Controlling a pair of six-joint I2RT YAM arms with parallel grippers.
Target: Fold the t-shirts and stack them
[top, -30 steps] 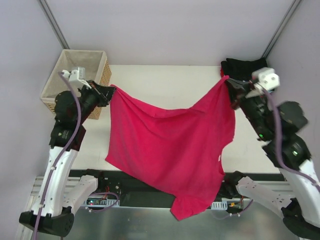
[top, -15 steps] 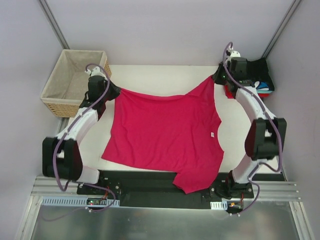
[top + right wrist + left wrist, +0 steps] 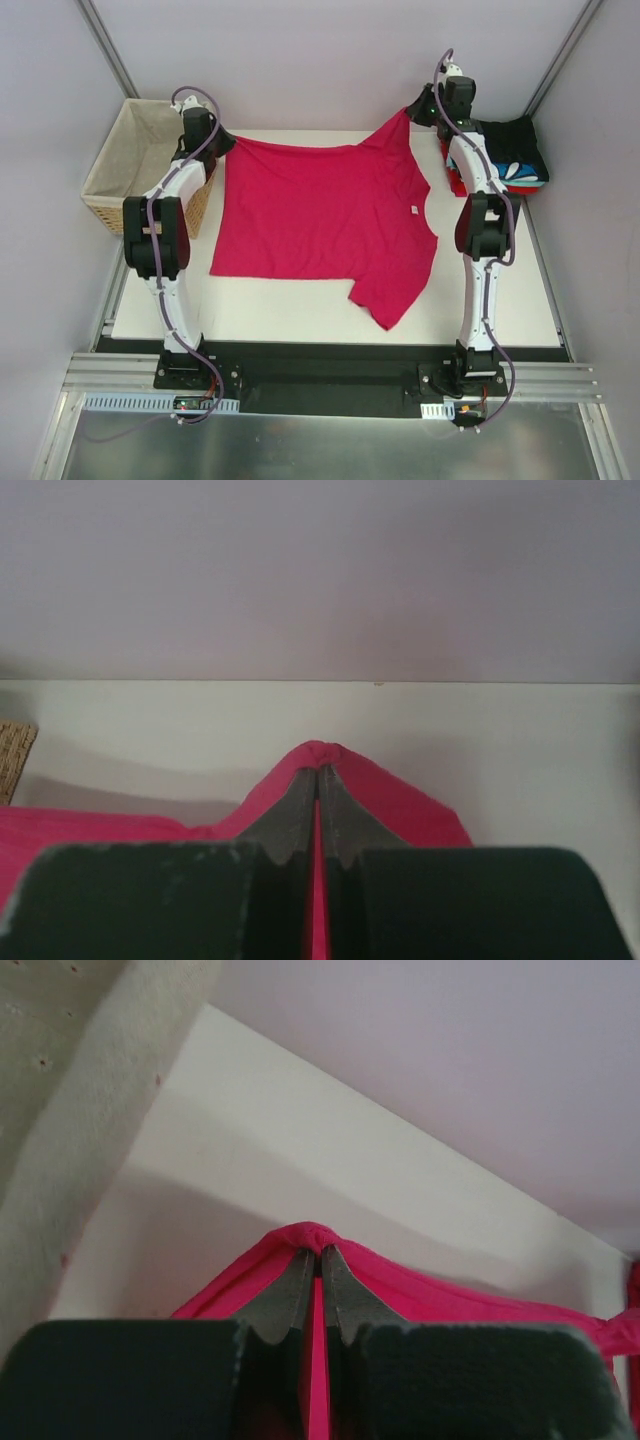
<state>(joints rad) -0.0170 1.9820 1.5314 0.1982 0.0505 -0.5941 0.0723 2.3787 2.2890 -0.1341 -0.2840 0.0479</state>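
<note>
The crimson-pink t-shirt (image 3: 320, 215) lies spread on the white table, one sleeve pointing to the near edge. My left gripper (image 3: 226, 147) is shut on its far left corner; the pinched cloth (image 3: 316, 1236) shows in the left wrist view. My right gripper (image 3: 410, 112) is shut on the far right corner, slightly lifted; the pinched cloth (image 3: 320, 752) shows in the right wrist view. A stack of folded shirts, black (image 3: 510, 140) on top with blue-white patterned and red (image 3: 458, 182) ones under it, sits at the far right.
A wicker basket (image 3: 140, 160) with beige lining stands on the table's far left corner, close to my left arm. The white table (image 3: 300, 310) has a bare strip along the near edge. Grey walls rise behind.
Both arms have stretched out to the far edge of the table, carrying the shirt's corners away. The shirt has gone from hanging in the air to lying spread flat.
</note>
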